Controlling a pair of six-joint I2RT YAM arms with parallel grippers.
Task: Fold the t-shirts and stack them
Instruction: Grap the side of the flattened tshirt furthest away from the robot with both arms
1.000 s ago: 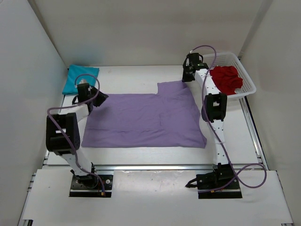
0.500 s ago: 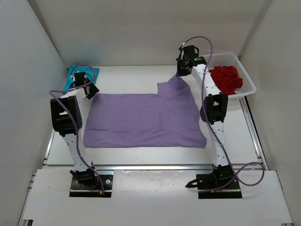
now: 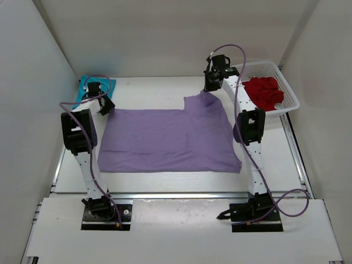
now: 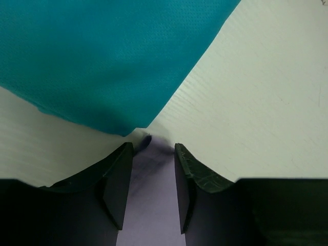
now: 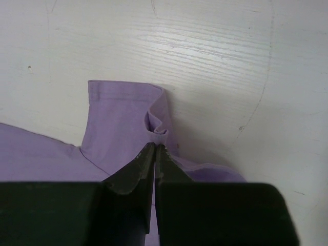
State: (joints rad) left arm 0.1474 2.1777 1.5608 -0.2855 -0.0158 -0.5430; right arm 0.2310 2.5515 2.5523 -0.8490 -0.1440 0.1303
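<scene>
Along the far edge my right end effector (image 5: 155, 146) pinches the lavender shirt (image 3: 165, 137); I'd close the open left end effector (image 4: 154, 149) too

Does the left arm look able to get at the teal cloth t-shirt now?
Probably yes: the teal cloth t-shirt lies just past the left gripper; only a corner of the lavender purple t-shirt sits between its open jaws.

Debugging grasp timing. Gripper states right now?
Left gripper: open, jaws either side of the lavender shirt corner.
Right gripper: shut on a fold of the lavender shirt.
</scene>
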